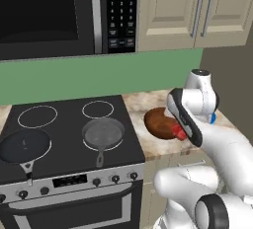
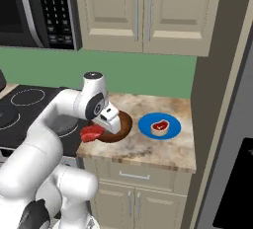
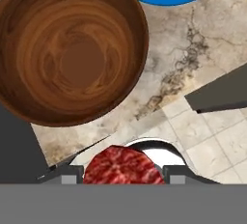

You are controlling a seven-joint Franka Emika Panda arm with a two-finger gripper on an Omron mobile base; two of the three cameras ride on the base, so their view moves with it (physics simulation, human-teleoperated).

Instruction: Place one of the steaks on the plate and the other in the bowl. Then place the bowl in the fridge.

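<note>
Landmark: the bowl (image 2: 116, 126), dark brown and wood-grained, on the marbled tabletop (image 2: 148, 149) just beside the stove.

Nearest: the red steak (image 3: 124, 166), all red with no fat rim, sits clamped between the fingers (image 3: 62, 175). One finger presses each side of the slab, so they stand part way apart, held by the meat. In the hand view the steak hangs on the near side of the bowl, outside its rim, above the tabletop's front edge. The right base view shows the same steak at the bowl's stove-side rim, lifted off the surface. In the left base view it appears as a red patch under the wrist, against the bowl's near edge.

Gripper (image 2: 94, 130): it points down and tilts toward the bowl.

Bowl interior: bare wood in the hand view, nothing lying in it.

Past the bowl, away from the stove: the blue plate (image 2: 159, 126), close to the bowl but not touching it. On it lies the second steak (image 2: 160, 125), red with a pale fat rim, flat and near the plate's middle.

Beside the bowl, stove side: two frying pans (image 1: 103, 134) rest on the black cooktop (image 1: 69, 129).

Above and behind: the microwave (image 1: 54, 13), then cream cabinet doors (image 2: 138, 11).
</note>
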